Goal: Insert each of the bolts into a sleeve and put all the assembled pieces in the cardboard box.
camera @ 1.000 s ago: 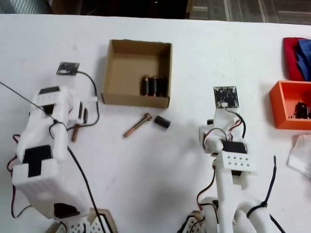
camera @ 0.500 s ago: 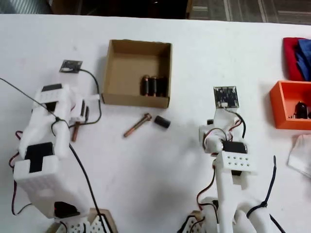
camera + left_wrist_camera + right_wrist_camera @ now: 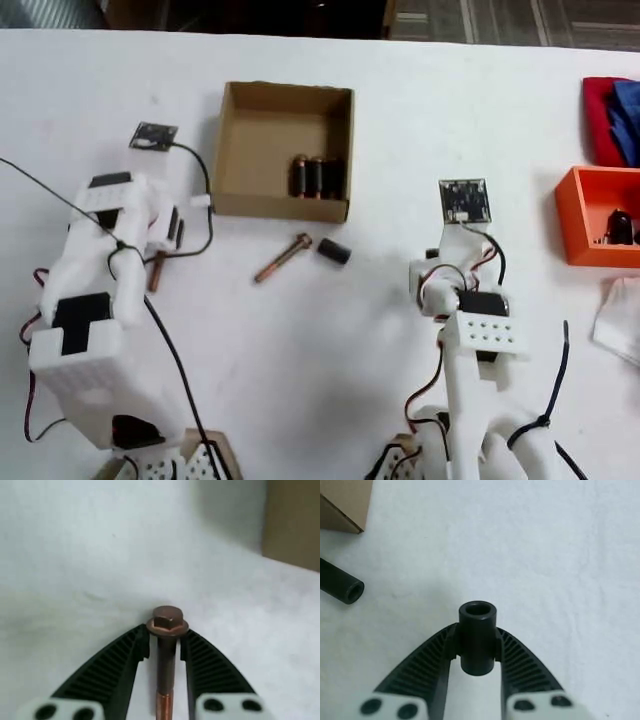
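My left gripper (image 3: 164, 640) is shut on a copper bolt (image 3: 165, 655), head outward; in the high view this bolt (image 3: 155, 271) hangs by the left arm, left of the cardboard box (image 3: 232, 130). My right gripper (image 3: 476, 650) is shut on a black sleeve (image 3: 477, 637), open end outward, at the right of the table (image 3: 434, 252). Between the arms a second copper bolt (image 3: 281, 258) and a loose black sleeve (image 3: 334, 251) lie on the table just in front of the box. Assembled pieces (image 3: 317, 177) lie inside the box at its near wall.
An orange bin (image 3: 580, 215) with a dark part stands at the right edge, red and blue cloth (image 3: 612, 115) behind it. White paper (image 3: 620, 315) lies at the right. Cables trail around both arm bases. The box corner (image 3: 342, 502) is visible in the right wrist view.
The left arm has shifted slightly toward the box with its bolt. The right arm has stayed still.
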You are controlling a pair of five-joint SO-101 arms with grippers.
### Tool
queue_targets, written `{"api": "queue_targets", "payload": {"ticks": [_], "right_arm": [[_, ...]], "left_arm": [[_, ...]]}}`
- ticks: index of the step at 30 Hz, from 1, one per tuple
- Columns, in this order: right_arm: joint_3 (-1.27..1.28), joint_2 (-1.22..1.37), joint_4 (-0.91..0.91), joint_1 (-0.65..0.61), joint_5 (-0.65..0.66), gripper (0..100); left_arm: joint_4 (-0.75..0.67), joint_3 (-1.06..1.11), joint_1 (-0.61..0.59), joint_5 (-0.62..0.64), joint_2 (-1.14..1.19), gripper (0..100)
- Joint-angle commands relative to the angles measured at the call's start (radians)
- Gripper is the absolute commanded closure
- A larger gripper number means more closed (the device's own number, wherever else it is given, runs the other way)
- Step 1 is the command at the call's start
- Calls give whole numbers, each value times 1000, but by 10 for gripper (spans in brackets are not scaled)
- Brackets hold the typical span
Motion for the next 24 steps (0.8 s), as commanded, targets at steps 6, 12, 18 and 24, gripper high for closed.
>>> {"api": "queue_targets", "payload": {"ticks": [6,12,18,24], "right_arm": [[48,-243,30,4,8,978],[91,-476,61,-4,6,978],[91,-610,96,-139,0,978],[101,-622,-28,-297,0,978]], "left_arm": [[48,-45,0,-8,-20,976],[186,-68,0,-6,-203,976],[385,-58,51,-5,-572,976],[480,-58,158,-3,-899,973]]}}
